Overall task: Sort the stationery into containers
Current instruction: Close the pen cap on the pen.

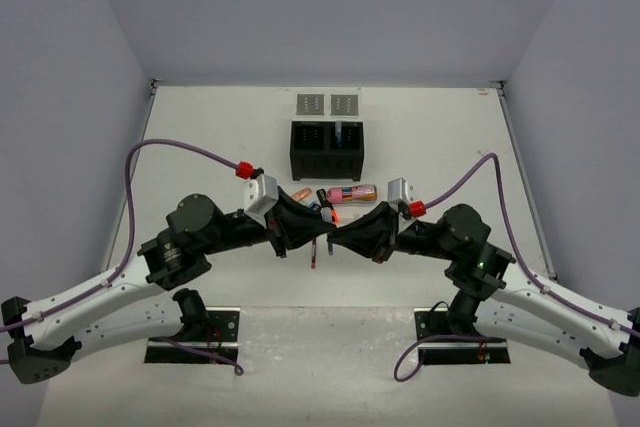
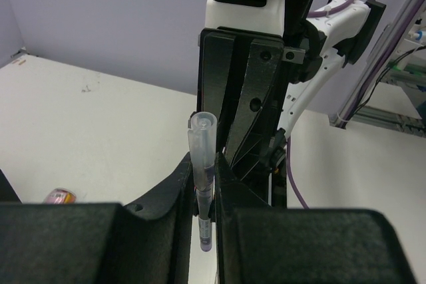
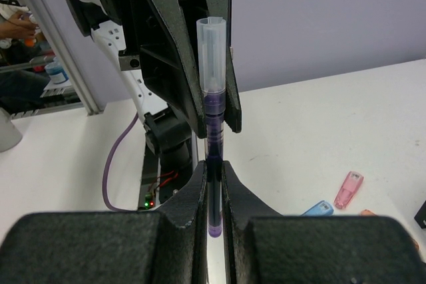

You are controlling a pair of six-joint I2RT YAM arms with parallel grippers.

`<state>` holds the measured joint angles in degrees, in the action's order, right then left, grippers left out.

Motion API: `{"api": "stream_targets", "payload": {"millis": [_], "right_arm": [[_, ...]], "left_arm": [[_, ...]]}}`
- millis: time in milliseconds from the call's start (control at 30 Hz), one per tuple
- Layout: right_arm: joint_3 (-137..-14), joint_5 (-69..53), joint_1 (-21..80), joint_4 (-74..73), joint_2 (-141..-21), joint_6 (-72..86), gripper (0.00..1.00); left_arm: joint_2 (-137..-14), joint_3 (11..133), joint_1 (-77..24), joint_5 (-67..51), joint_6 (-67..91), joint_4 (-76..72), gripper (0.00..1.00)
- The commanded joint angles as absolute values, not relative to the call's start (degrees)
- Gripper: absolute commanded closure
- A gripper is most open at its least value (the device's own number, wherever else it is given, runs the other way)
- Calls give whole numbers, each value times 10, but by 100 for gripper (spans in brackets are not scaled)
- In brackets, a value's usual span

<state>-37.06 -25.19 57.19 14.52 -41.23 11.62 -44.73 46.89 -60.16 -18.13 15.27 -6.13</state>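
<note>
A purple pen (image 3: 213, 138) with a clear cap (image 3: 212, 51) stands upright above the table's middle, cap end up. My two grippers face each other and both pinch it from opposite sides. The right gripper (image 3: 213, 181) is shut on the lower barrel. Higher up, the left gripper (image 2: 204, 174) is shut on the pen (image 2: 203, 164) where the cap (image 2: 202, 134) meets the barrel. In the top view the left gripper (image 1: 322, 228) and right gripper (image 1: 346, 233) meet tip to tip. The black two-compartment box (image 1: 327, 150) stands behind them, with two grey trays (image 1: 312, 104) (image 1: 344, 104) beyond it.
Highlighters lie between the grippers and the box: a salmon one (image 1: 300, 193), an orange-red one (image 1: 329, 211). A pink piece (image 3: 349, 189) and a blue one (image 3: 318, 208) lie on the table. A pink-gold tube (image 2: 60, 195) lies right of the middle, in front of the box.
</note>
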Motion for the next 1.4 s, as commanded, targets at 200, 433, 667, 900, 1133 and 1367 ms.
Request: {"api": "stream_targets", "payload": {"millis": [200, 433, 667, 900, 1133, 1367], "right_arm": [[-405, -244, 572, 166, -404, 127, 100], [-404, -237, 572, 178, -401, 138, 100], [-396, -234, 571, 184, -408, 134, 99], [-392, -238, 572, 187, -412, 131, 100], [-394, -237, 571, 180, -409, 127, 100], [-392, -232, 571, 175, -404, 123, 100]], "left_arm": [[-451, 454, -603, -197, 139, -81, 100], [-449, 443, -603, -171, 145, -91, 100], [-439, 438, -603, -143, 155, -104, 100], [-466, 458, -603, -170, 140, -78, 100], [-477, 464, -603, -172, 142, -69, 81], [-466, 462, -603, -165, 140, -63, 67]]}}
